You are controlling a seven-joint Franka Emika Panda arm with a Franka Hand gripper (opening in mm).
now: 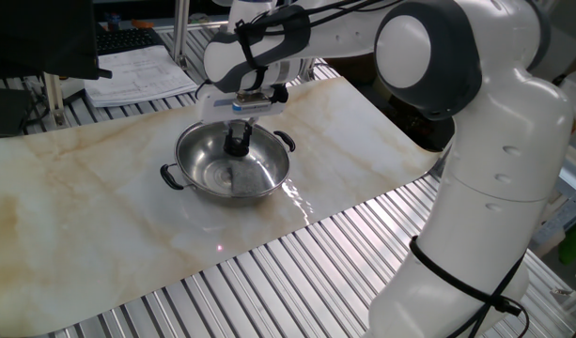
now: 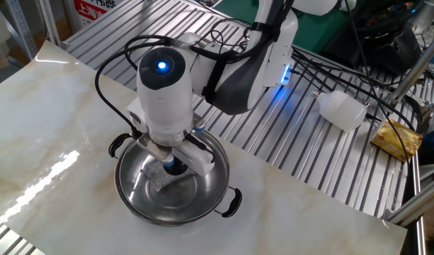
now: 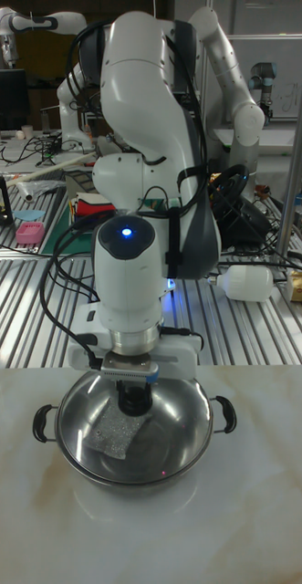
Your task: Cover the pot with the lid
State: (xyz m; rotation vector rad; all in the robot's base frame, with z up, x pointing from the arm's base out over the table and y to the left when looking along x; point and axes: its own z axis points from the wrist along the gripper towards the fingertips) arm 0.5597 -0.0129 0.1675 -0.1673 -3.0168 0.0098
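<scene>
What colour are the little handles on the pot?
Black. The pot has two small handles, one on each side; the tall fixed view shows both best.

Shiny steel pot (image 1: 233, 167) upright on the marbled sheet, glass lid (image 3: 132, 429) on top.

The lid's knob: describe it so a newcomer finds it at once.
Start at the marble-patterned table top and find the steel pot with black side handles. The clear glass lid sits on it; the knob is the small black stub at its centre, under the tool.
</scene>
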